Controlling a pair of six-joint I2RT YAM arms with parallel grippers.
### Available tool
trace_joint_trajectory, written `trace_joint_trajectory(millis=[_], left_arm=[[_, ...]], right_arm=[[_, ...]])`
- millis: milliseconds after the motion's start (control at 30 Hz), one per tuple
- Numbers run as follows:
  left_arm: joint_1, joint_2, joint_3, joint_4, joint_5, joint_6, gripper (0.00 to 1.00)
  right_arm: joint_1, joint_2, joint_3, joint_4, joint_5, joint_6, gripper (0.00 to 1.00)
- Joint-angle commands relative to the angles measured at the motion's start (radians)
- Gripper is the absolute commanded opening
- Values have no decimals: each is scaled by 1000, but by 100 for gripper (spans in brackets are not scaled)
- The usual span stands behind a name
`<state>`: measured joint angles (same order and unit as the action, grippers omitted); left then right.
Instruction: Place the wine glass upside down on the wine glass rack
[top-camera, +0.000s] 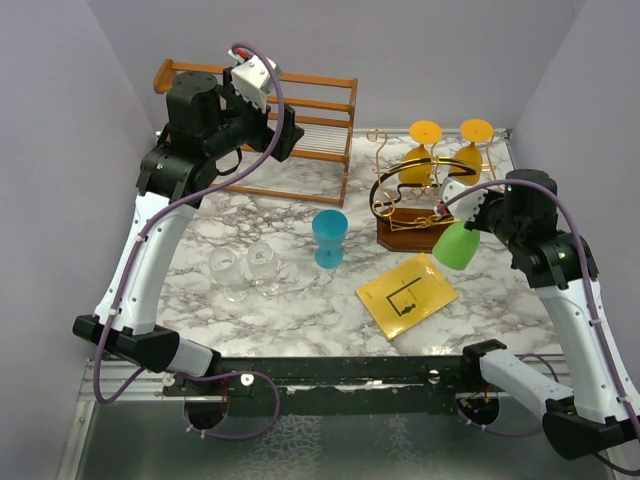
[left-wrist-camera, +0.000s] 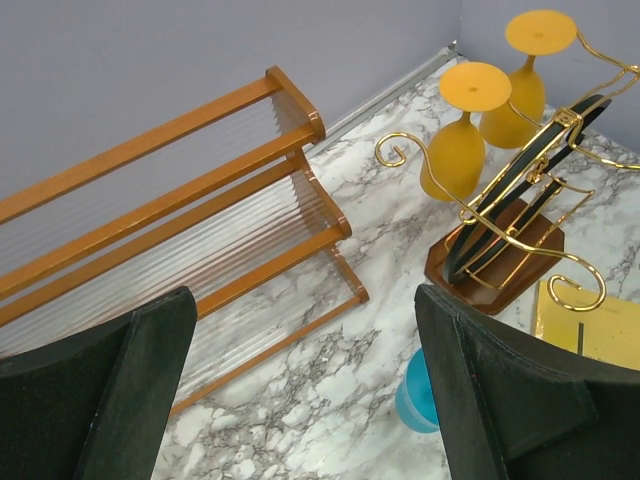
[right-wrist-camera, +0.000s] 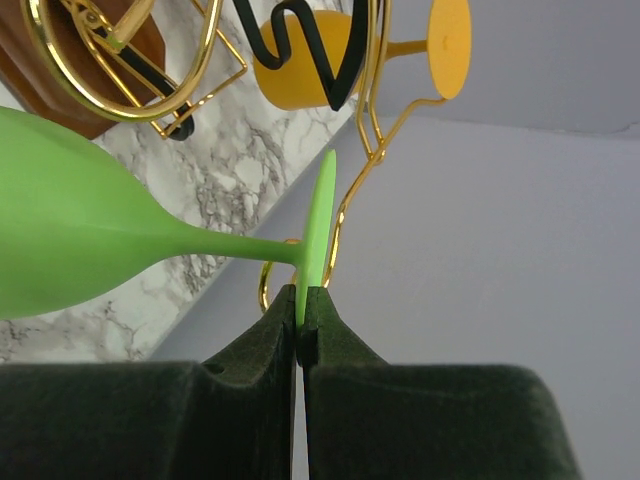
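Note:
My right gripper (right-wrist-camera: 301, 310) is shut on the flat foot of a green wine glass (right-wrist-camera: 70, 240). The glass (top-camera: 459, 245) hangs bowl-down just right of the wine glass rack (top-camera: 415, 205), a gold wire stand on a dark brown base. Two yellow wine glasses (top-camera: 424, 155) hang upside down on the rack's far side. In the right wrist view the rack's gold hoop (right-wrist-camera: 130, 70) lies just beyond the green bowl. My left gripper (left-wrist-camera: 300, 400) is open and empty, raised high at the back left near the wooden shelf. The rack also shows in the left wrist view (left-wrist-camera: 510, 230).
An orange-brown slatted shelf (top-camera: 300, 130) stands at the back left. A blue cup (top-camera: 329, 238) stands mid-table, two clear glasses (top-camera: 250, 272) lie left of it, and a yellow card (top-camera: 407, 293) lies in front of the rack. Walls close in on three sides.

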<state>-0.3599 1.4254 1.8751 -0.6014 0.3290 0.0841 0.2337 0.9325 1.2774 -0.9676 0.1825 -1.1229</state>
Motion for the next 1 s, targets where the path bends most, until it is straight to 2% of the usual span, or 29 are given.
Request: trace_joint_trajectory(millis=[0, 500, 967], left_arm=[[4, 12, 29, 36, 49, -32, 93], [7, 26, 24, 31, 74, -41, 93], [12, 26, 19, 35, 91, -55, 92]], right_arm=[[21, 14, -15, 128, 120, -61, 1], [32, 93, -64, 287, 293, -118, 1], [32, 75, -107, 321, 459, -145, 1]])
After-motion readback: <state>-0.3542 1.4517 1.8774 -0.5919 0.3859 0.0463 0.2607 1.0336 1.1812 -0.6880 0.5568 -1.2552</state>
